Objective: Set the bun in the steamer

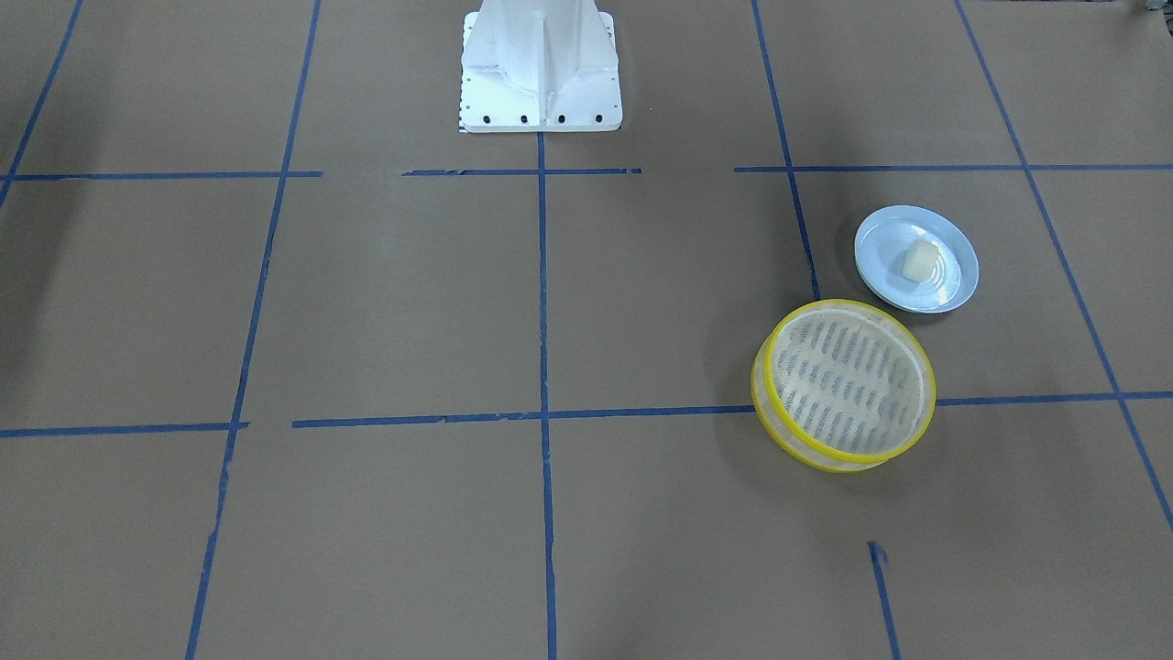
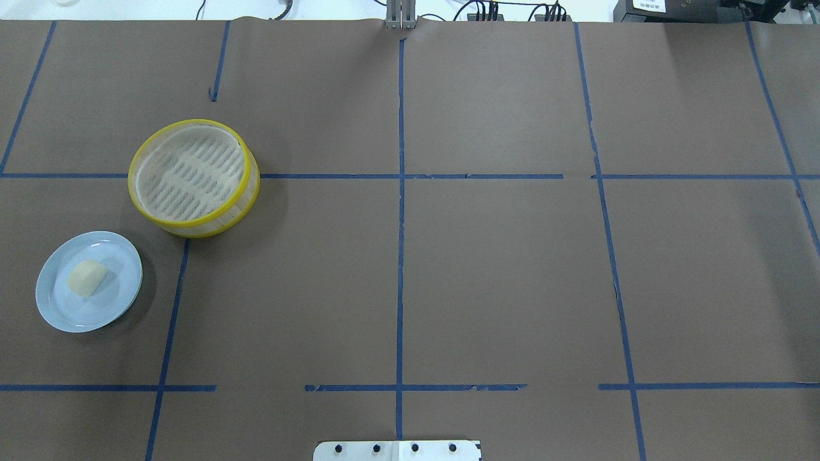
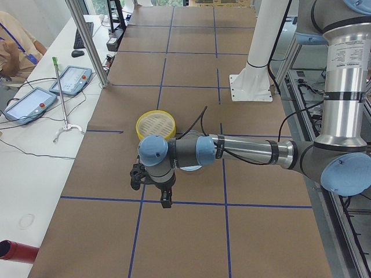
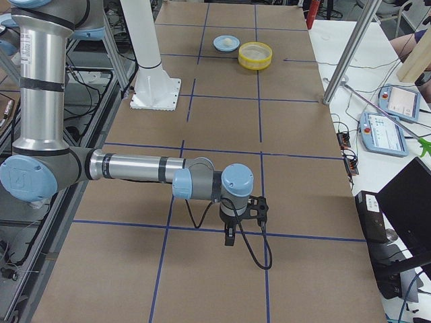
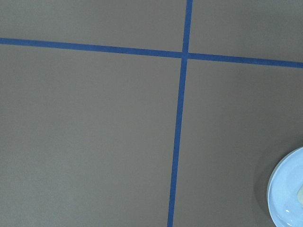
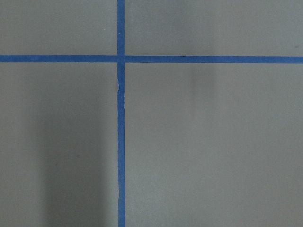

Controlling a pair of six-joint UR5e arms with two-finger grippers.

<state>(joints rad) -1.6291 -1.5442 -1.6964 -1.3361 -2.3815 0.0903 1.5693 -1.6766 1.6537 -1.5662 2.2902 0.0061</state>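
On the pale blue plate [image 2: 112, 301], just beside the steamer [image 2: 194, 234], the bun [image 2: 88, 278] lies untouched. The left gripper [image 3: 164, 200] hangs near the plate and the right gripper [image 4: 230, 237] is well apart; whether either claw is open cannot be told. The left arm should probably centre over the bun, straddle it and close gently.

No legible txt anywhere. White label [image 2: 648, 5] on dark box [image 2: 695, 9], far from right gripper [image 4: 230, 239]: print too small to read. Fine print [image 3: 348, 55] on upright silver tube [image 3: 346, 110] of left arm, well up-arm from left gripper [image 3: 165, 201]: unreadable too. Pendant screen [image 3: 72, 78], well apart from left gripper: blurred, no chars made out.
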